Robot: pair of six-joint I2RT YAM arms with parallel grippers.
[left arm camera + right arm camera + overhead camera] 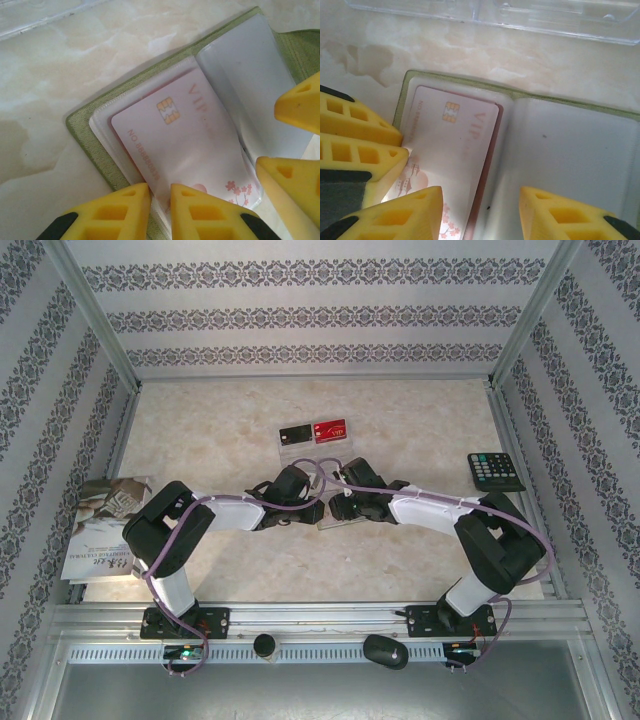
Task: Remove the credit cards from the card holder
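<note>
The olive-green card holder [82,131] [470,82] lies open on the table between both arms, pale grey inside. A pale pink credit card [185,135] [455,135] marked VIP, with a gold chip, sits in its clear sleeve, and a reddish edge [489,165] shows beneath it. My left gripper [160,194] [308,508] is nearly shut at the left edge of that sleeve and card. My right gripper [481,197] [337,508] hangs open over the holder's fold, one finger above the card and one above the grey page. A black card [296,433] and a red card [330,427] lie further back.
A clear plastic case [520,15] lies just beyond the holder. A black calculator [495,471] sits at the right and a printed booklet [105,525] at the left edge. Patterned walls enclose the marble tabletop [420,420].
</note>
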